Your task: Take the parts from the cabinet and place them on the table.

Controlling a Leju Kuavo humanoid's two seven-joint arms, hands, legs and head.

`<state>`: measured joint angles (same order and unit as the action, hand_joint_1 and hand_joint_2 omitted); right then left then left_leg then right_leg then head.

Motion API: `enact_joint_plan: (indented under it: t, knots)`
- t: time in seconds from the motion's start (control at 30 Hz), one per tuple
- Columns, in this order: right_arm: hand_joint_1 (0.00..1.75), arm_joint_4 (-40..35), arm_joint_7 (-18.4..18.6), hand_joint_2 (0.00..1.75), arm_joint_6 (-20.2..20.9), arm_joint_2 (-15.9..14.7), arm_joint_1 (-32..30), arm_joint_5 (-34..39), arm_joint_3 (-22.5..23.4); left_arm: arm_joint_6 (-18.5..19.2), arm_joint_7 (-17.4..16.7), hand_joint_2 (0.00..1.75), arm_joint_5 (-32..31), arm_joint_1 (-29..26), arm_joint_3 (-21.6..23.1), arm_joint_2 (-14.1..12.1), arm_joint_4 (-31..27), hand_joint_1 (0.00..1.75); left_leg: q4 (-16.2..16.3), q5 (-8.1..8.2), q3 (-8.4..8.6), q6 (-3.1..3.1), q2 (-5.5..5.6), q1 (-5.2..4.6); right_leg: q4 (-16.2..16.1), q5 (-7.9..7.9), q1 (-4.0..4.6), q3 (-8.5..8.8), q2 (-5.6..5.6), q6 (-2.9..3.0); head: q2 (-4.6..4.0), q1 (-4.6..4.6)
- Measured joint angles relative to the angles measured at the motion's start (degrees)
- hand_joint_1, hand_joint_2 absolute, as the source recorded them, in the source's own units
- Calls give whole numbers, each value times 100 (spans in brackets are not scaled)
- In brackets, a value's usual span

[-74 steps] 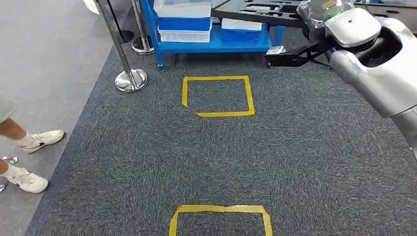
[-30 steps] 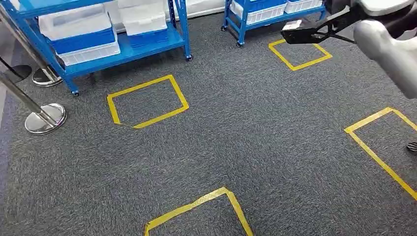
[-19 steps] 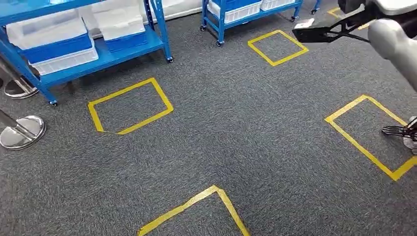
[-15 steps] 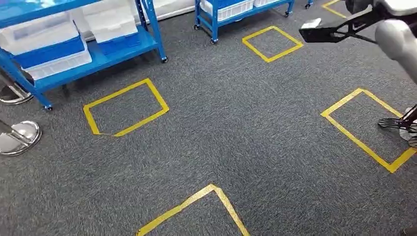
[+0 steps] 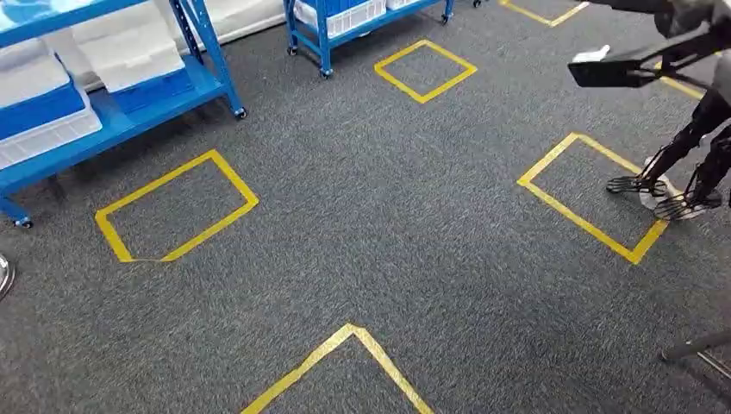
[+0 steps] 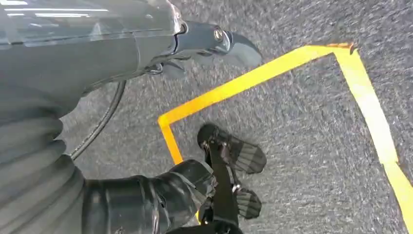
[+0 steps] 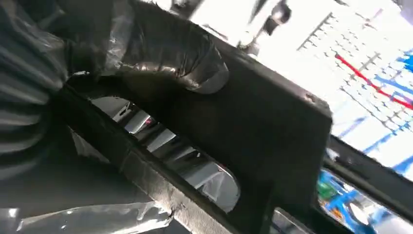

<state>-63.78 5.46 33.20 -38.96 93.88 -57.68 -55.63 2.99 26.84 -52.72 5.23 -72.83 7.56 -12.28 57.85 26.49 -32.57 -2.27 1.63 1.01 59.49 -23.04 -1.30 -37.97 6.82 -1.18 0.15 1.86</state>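
Observation:
A flat black part (image 5: 616, 71) with a white label (image 5: 591, 54) juts in at the upper right of the head view, carried above the carpet. My right hand (image 7: 160, 53) grips this black part (image 7: 272, 122); its thumb presses on the part's face, and clear plastic wrap (image 7: 112, 214) lies below it. My left hand (image 6: 204, 41) hangs over the carpet with nothing in it. The blue cabinet (image 5: 129, 116) with white and blue bins stands at the far left.
A second blue rack (image 5: 332, 21) stands at the back. Yellow tape squares (image 5: 177, 203) mark the grey carpet, one more at the right (image 5: 586, 194). Black legs with flat feet (image 5: 655, 185) stand in that right square. A grey bar (image 5: 694, 348) lies at the lower right.
The camera has turned, so the whole floor has slid left: the blue cabinet moved to the left edge and the right square with the black feet came into view. My right hand still carries the black part.

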Motion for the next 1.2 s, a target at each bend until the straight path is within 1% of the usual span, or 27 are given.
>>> enact_joint_plan:
  t: [0.03,0.07,0.13,0.17,0.2,0.23,0.3,0.33,0.37,0.4,0.47,0.5,0.57,0.63,0.67,0.7,0.73,0.8,0.83,0.87,0.93,1.0,1.03,1.07,1.13,1.17,1.2]
  knots:
    - [175,-24,0,175,15,-108,23,7,0,11,-4,175,0,-5,-4,-4,-2,0,-56,-28,42,-20,-80,-6,134,-118,26,-57,-332,-23,0,-22]
    - [175,-37,2,175,24,-136,44,9,0,31,-7,175,0,-12,-7,-4,-2,0,-74,-39,48,-54,-130,-10,412,-313,24,-189,-508,-54,0,-16]
    - [175,-99,-2,175,35,-239,26,44,0,61,-24,175,-6,-24,-7,-4,-2,0,-70,-27,43,-66,-261,-18,1301,-726,-10,-597,-624,-128,-2,-14]
    - [175,-129,-4,175,42,-290,6,70,-2,68,-29,175,-13,-23,-7,-4,-2,0,-66,-19,45,-65,-331,-17,1603,-802,-29,-738,-638,-159,0,-14]
    - [175,-145,-4,175,59,-324,1,74,-4,70,-31,175,-26,-20,-7,-4,-2,0,-58,-10,45,-62,-377,-17,1629,-745,-51,-745,-656,-182,-2,-14]
    - [175,-166,2,175,72,-373,7,79,-4,79,-35,175,-35,-20,-7,2,-2,0,-42,6,47,-48,-433,-16,1413,-579,-66,-627,-677,-198,-2,-16]
    - [175,-225,9,175,79,-425,51,87,-4,88,-42,175,-52,-21,-7,15,-2,0,26,79,61,-3,-546,-10,432,-119,-72,-79,-827,-203,0,-16]
    - [175,-238,11,175,81,-438,74,85,-4,88,-42,175,-52,-22,-7,15,-2,0,66,122,57,45,-595,-33,47,-126,-43,91,-1076,-179,0,-16]
    - [175,-269,11,175,92,-444,97,89,-7,94,-42,175,-39,-5,-7,11,-2,0,111,161,45,92,-646,-72,41,-103,11,98,-1020,-100,0,-7]
    - [175,-295,13,175,105,-453,92,96,-7,107,-42,175,-11,-10,-9,11,-2,0,89,163,63,108,-672,-76,61,-111,11,85,-944,-50,-2,-14]
    - [175,-313,22,175,149,-552,94,105,-9,114,-42,175,18,17,-22,11,-2,0,74,174,95,140,-759,-94,67,-116,18,59,-849,-5,0,-9]
    - [175,-343,28,175,166,-576,109,116,-13,112,-48,175,20,21,-33,11,-2,0,80,208,102,175,-782,-86,39,-103,-26,67,-795,47,0,-9]
    - [175,-394,46,175,175,-622,150,149,-18,112,-66,175,18,12,-39,15,-2,0,483,527,-67,216,-361,-38,19,-86,-40,76,-709,110,-2,-5]
    - [175,-431,48,175,177,-652,148,199,-39,107,-88,175,18,-24,-42,17,-2,0,1399,948,-485,218,-230,-32,19,-93,-19,73,-594,145,-2,-5]
    - [175,-459,39,175,179,-694,139,208,-61,98,-94,175,18,-28,-46,15,-2,0,1758,1043,-670,214,-212,-34,21,-95,-4,74,-530,149,-2,-5]
    - [175,-496,35,175,184,-755,135,223,-94,94,-101,175,15,-27,-48,13,-2,0,1894,1005,-765,201,-211,-34,24,-96,5,76,-461,149,-2,-5]
    - [175,-529,31,175,190,-818,135,236,-103,94,-101,175,9,-24,-50,13,-2,0,1747,833,-729,181,-203,-37,30,-96,13,78,-397,149,-2,-5]
    - [175,-590,26,175,192,-888,144,269,-103,94,-107,175,0,-22,-52,13,-2,0,877,274,-382,108,-118,-41,41,-98,24,82,-262,148,-2,-5]
    - [175,-612,26,175,195,-934,148,275,-103,94,-107,175,0,-22,-55,13,-2,0,448,53,-210,60,51,-41,43,-97,23,80,-201,147,-2,-5]
    - [175,-625,28,175,206,-978,157,280,-103,92,-114,175,0,-33,-61,2,-2,0,291,80,-122,26,249,-29,62,-99,45,47,-151,125,0,-11]
    - [175,-662,35,175,241,-1063,167,317,-107,92,-116,175,-4,-20,-74,6,-2,0,174,127,-74,57,148,-66,55,-57,-13,-2,-24,56,0,-16]
    - [175,-717,33,175,245,-1208,168,332,-129,92,-116,175,-13,18,-79,4,-2,0,78,76,-20,0,29,-69,-3,-12,-34,-6,83,-38,-2,-7]
    - [175,-743,35,175,245,-1275,160,339,-129,94,-116,175,-33,27,-81,9,-2,0,-10,23,28,-38,-63,-46,72,-68,-56,-20,-135,-35,-2,-3]
    - [175,-765,35,175,252,-1325,178,352,-131,96,-107,175,-52,16,-79,9,-2,0,-51,13,56,-72,-112,-49,257,-223,-13,-105,-411,-53,0,-25]
    - [175,-809,35,175,295,-1363,196,372,-138,101,-101,175,-70,6,-81,4,-2,0,-41,21,58,-94,-236,-56,1091,-652,-15,-492,-591,-94,0,-16]
    - [175,-826,33,175,330,-1380,194,376,-155,103,-98,175,-70,0,-81,2,-2,0,-35,31,59,-95,-307,-57,1491,-789,-34,-685,-619,-120,0,-18]
    - [175,-835,33,175,352,-1391,195,376,-179,105,-96,175,-70,3,-81,2,-2,0,-27,41,59,-89,-369,-57,1678,-798,-55,-780,-631,-140,0,-16]
